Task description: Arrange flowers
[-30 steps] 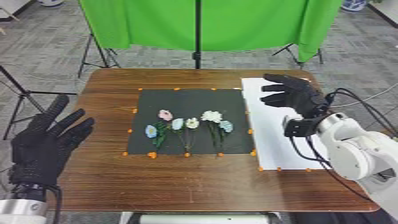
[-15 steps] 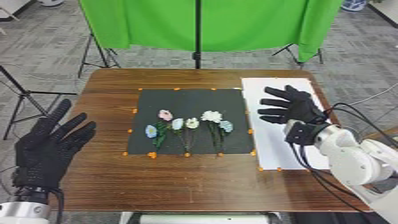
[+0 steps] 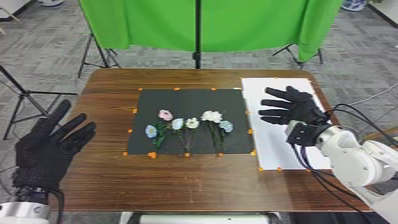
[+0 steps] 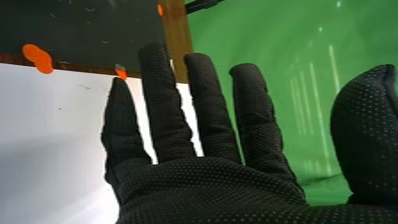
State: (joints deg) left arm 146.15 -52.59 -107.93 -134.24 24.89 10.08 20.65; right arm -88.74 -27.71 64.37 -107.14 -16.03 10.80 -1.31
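Green cloth (image 3: 151,25) hangs top centre behind a brown worktop (image 3: 195,190), where flowers (image 3: 211,116) lie mid-frame on a dark mat (image 3: 187,100), between the left robot hand (image 3: 40,155), lower left, and right robot hand (image 3: 304,110), centre right, both with fingers spread.

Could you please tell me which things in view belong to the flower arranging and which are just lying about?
For the job:
- flowers
- dark mat beneath them
- right hand and left hand, both open and holding nothing

Seemingly just surroundings:
- white sheet, though its use is unclear
- green cloth
- black pole
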